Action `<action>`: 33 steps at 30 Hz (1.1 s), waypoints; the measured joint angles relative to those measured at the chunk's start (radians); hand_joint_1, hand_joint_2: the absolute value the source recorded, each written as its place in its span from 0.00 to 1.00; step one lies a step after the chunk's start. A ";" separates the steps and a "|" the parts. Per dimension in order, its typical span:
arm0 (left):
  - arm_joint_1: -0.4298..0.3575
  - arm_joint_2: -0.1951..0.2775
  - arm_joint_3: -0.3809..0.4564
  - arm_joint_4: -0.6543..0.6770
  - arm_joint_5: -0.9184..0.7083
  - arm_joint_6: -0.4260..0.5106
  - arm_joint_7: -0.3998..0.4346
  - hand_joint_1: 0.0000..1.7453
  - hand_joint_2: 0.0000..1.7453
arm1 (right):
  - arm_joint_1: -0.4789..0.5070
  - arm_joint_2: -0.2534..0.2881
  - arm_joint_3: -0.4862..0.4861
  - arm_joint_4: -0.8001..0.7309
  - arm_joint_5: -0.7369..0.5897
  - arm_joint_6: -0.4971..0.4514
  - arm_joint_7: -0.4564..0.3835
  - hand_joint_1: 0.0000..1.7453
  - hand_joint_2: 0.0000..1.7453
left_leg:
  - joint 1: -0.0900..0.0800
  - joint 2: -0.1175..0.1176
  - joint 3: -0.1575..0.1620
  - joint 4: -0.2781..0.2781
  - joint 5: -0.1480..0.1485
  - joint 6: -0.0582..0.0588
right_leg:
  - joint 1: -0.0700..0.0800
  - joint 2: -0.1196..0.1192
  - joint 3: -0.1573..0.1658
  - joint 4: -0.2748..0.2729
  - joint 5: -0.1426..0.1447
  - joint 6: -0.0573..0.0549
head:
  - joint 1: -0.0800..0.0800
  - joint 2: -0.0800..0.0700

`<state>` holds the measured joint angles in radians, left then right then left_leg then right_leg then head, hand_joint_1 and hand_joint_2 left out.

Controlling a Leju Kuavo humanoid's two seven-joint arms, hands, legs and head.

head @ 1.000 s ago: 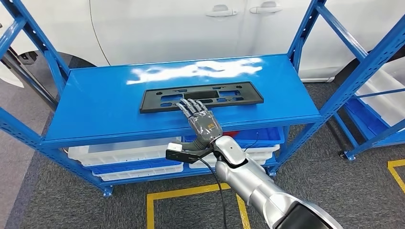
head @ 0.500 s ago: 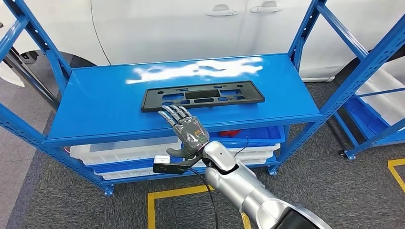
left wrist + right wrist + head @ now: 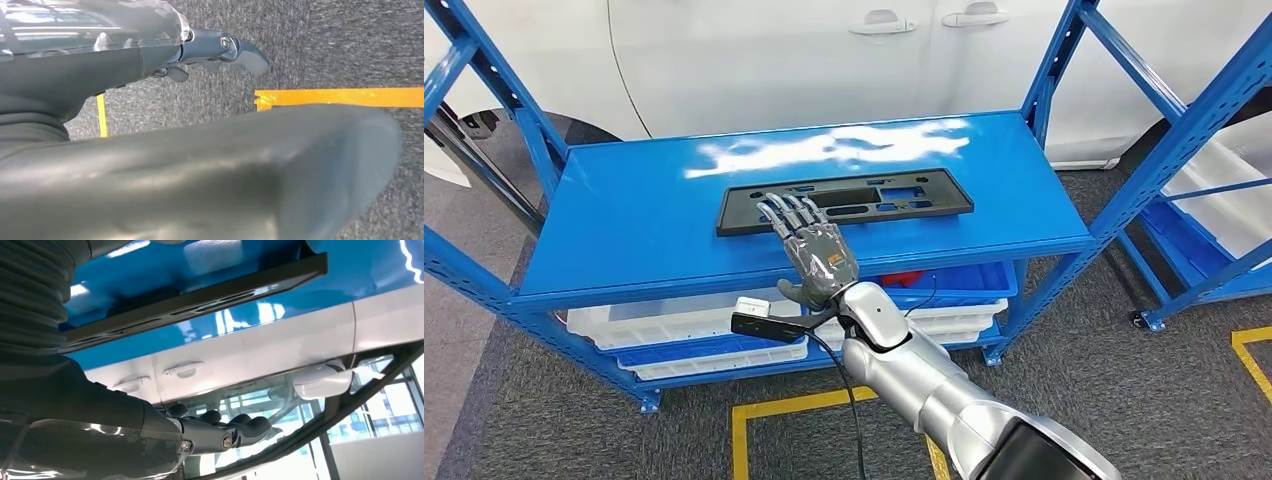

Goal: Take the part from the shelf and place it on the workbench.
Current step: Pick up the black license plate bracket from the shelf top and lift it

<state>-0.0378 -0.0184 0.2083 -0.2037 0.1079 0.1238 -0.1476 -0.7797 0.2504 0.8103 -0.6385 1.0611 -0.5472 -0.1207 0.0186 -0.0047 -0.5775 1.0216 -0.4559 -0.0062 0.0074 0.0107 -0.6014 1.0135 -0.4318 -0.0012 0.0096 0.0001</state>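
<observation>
Behind the blue metal shelf rack [image 3: 624, 215] stands a white car, and on the rack's glossy top board lies the flat black plastic frame with cut-outs [image 3: 864, 200], the part to be taken. The right hand [image 3: 809, 245] hovers at its near edge, fingers spread, holding nothing. Such a thin, flat part on slick paint may slide away or tip when pinched at one end.

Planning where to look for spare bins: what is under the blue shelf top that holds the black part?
Under the blue shelf top sit white trays and blue trays, with something red among them. The top covers their contents.
</observation>
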 joint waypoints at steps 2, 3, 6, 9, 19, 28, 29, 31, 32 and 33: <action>0.001 -0.001 0.002 0.000 0.000 -0.003 0.000 0.00 0.00 | -0.005 0.003 0.000 0.020 0.011 -0.004 0.014 0.00 1.00 | 0.001 0.002 0.000 -0.003 0.005 0.012 | -0.003 -0.001 -0.007 0.019 -0.014 0.009 | 0.002 0.000; 0.001 -0.002 0.002 0.000 0.000 -0.004 0.000 0.00 0.00 | -0.008 0.004 0.000 0.030 0.017 -0.008 0.020 0.00 1.00 | 0.002 0.003 0.000 -0.005 0.007 0.018 | -0.004 -0.002 -0.021 0.051 -0.034 0.015 | 0.003 0.000; 0.001 -0.003 0.005 0.000 -0.001 -0.004 0.000 0.00 0.00 | -0.014 0.004 0.000 0.060 0.037 -0.019 0.038 0.00 1.00 | 0.002 0.004 -0.003 -0.006 0.009 0.026 | -0.010 -0.004 -0.106 0.236 -0.123 0.028 | 0.008 0.000; 0.003 -0.003 0.008 0.000 -0.003 -0.004 0.000 0.00 0.00 | -0.014 0.004 0.000 0.089 0.063 -0.031 0.062 0.00 1.00 | 0.001 0.004 -0.002 -0.005 0.008 0.025 | -0.011 -0.004 -0.121 0.261 -0.105 0.026 | 0.008 0.000; 0.002 -0.004 0.010 0.000 -0.017 -0.012 -0.004 0.00 0.00 | -0.022 0.006 -0.011 0.130 0.124 -0.052 0.106 0.00 1.00 | -0.003 0.006 -0.023 0.052 -0.041 -0.009 | -0.007 -0.008 0.017 -0.034 0.011 -0.022 | 0.005 0.000; 0.005 0.001 0.010 0.001 -0.026 -0.017 -0.006 0.00 0.00 | -0.010 0.006 -0.022 0.150 0.149 -0.058 0.121 0.00 1.00 | 0.002 0.004 -0.013 0.019 0.005 -0.014 | -0.002 0.000 0.012 -0.005 -0.008 -0.012 | 0.002 0.000; 0.004 0.001 0.010 0.001 -0.026 -0.017 -0.006 0.00 0.00 | -0.010 0.006 -0.023 0.151 0.152 -0.060 0.122 0.00 1.00 | 0.001 0.003 -0.006 0.002 0.005 -0.010 | 0.000 0.000 0.009 -0.001 -0.009 -0.008 | 0.002 0.000; 0.003 0.001 0.010 0.001 -0.028 -0.017 -0.005 0.00 0.00 | -0.008 0.006 -0.025 0.153 0.156 -0.062 0.122 0.00 1.00 | 0.000 0.002 -0.008 0.000 0.005 0.003 | 0.001 0.001 0.004 0.001 -0.009 0.000 | 0.002 0.000; 0.003 0.001 0.010 0.001 -0.029 -0.017 -0.005 0.00 0.00 | -0.008 0.006 -0.027 0.153 0.157 -0.062 0.123 0.00 1.00 | 0.000 0.002 -0.008 -0.002 0.007 0.008 | -0.001 0.001 0.002 0.006 -0.014 0.005 | 0.002 0.000; 0.003 0.001 0.010 0.001 -0.030 -0.017 -0.005 0.00 0.00 | -0.008 0.006 -0.030 0.154 0.158 -0.063 0.123 0.00 1.00 | 0.001 0.003 -0.007 -0.004 0.009 0.014 | -0.002 0.000 -0.005 0.024 -0.027 0.011 | 0.004 0.000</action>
<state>-0.0344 -0.0175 0.2178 -0.2026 0.0778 0.1065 -0.1528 -0.7880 0.2563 0.7804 -0.4841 1.2191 -0.6103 0.0023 0.0200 -0.0015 -0.5848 1.0174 -0.4465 0.0075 0.0053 0.0108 -0.6065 1.0380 -0.4593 0.0101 0.0139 0.0000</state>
